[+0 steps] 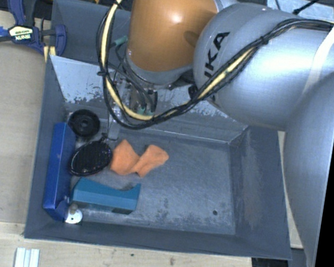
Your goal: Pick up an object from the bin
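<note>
Currently the end effector [115, 126] is hanging over the left rear of the bin [209, 187], spread or pressed together I cannot tell, while the black oval object [92, 159] is lying just nearward and left of it, its long axis slanting up toward the crumpled orange cloth [139, 159].

My grey bin [209, 187] carries, all toward its left, a black cap [84, 123], black oval [91, 158], orange cloth [138, 159], teal block [106, 194], blue bar [54, 168] and white bead [73, 215].
</note>
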{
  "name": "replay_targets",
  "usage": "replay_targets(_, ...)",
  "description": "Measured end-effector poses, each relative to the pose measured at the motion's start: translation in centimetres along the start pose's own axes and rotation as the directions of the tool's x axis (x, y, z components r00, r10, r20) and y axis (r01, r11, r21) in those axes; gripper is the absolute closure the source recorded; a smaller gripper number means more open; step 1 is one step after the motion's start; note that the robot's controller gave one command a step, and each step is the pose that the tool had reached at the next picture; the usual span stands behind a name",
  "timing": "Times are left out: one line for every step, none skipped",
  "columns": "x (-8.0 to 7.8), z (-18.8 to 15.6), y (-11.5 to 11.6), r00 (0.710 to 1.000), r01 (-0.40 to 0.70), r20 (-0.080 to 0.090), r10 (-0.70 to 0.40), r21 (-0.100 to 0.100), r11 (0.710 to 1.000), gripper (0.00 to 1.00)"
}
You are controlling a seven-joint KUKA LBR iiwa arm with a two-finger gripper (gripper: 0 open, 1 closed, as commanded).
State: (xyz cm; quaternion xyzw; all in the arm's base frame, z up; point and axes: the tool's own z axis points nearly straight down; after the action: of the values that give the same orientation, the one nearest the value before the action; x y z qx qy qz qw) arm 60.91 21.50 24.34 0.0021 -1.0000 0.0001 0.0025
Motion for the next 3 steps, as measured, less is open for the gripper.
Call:
replay_targets(-0.1,-0.6,-0.2,1.0,-0.004,0.008,0.004,-0.001,1.0,0.0)
replay_targets(-0.1,3.5,-2.8,0.996,-0.088,0.011,0.088,-0.004,0.996,0.0)
replay_targets(-0.5,9.5,-8.9,0.961,-0.278,0.009,0.278,-0.004,0.961,0.0)
